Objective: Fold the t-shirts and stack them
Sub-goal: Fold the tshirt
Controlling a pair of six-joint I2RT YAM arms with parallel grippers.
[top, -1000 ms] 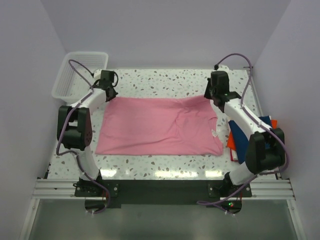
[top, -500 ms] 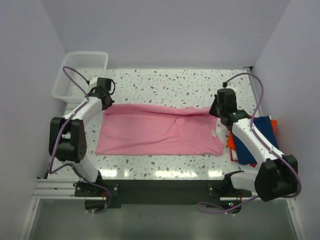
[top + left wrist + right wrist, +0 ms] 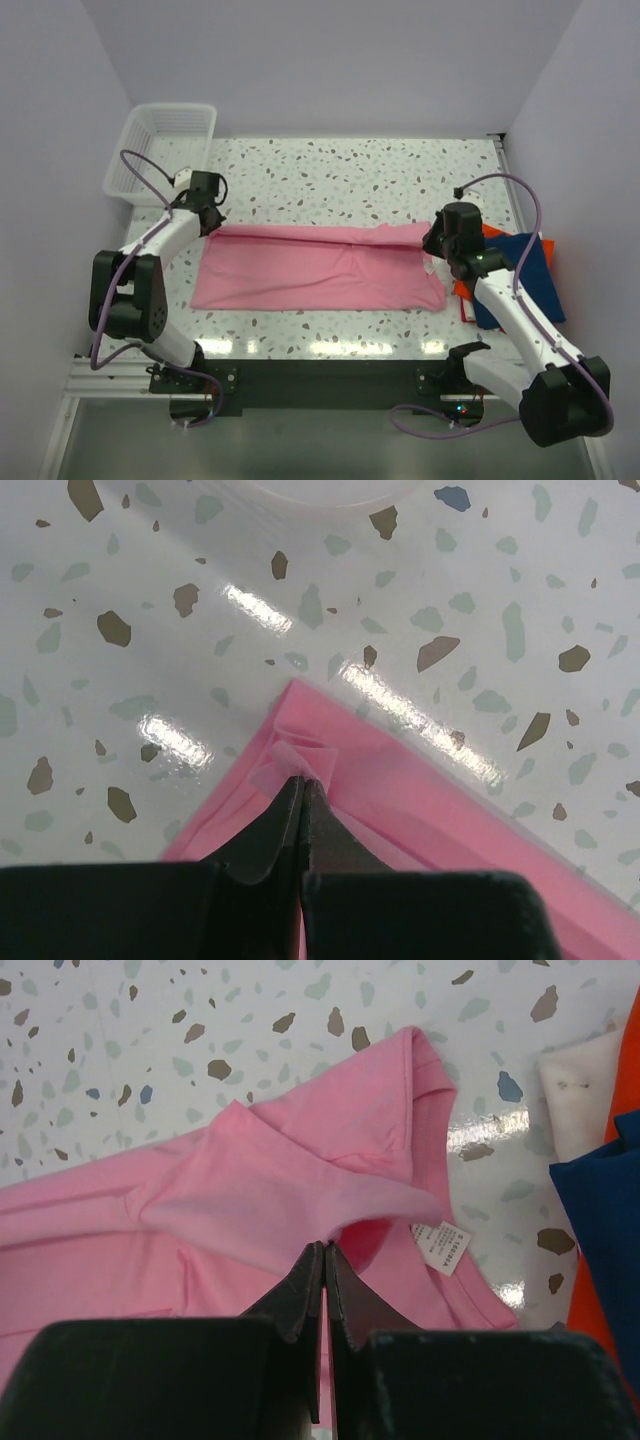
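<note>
The light pink t-shirt [image 3: 310, 278] lies spread across the table's middle, its far edge turned over toward the near side. My left gripper [image 3: 212, 226] is shut on the shirt's far left corner; in the left wrist view a small fold of pink cloth [image 3: 300, 760] pokes out past the gripper's [image 3: 302, 780] tips. My right gripper [image 3: 433, 243] is shut on the far right edge, and in its wrist view a raised flap of the pink shirt [image 3: 260, 1195] runs into the gripper [image 3: 325, 1248]. A folded navy blue t-shirt [image 3: 520, 275] lies on an orange-red one [image 3: 463, 286] at the right.
A white mesh basket [image 3: 165, 140] stands at the far left corner, just beyond the left arm. The pink shirt's white label [image 3: 440, 1247] hangs out near the folded stack. Navy cloth [image 3: 600, 1210] and orange-red cloth [image 3: 622, 1080] lie close to the right gripper's right side.
Both grippers have drawn the shirt's far edge toward the near side, so the pink cloth shows as a narrower band. The right arm has swung down beside the folded stack.
</note>
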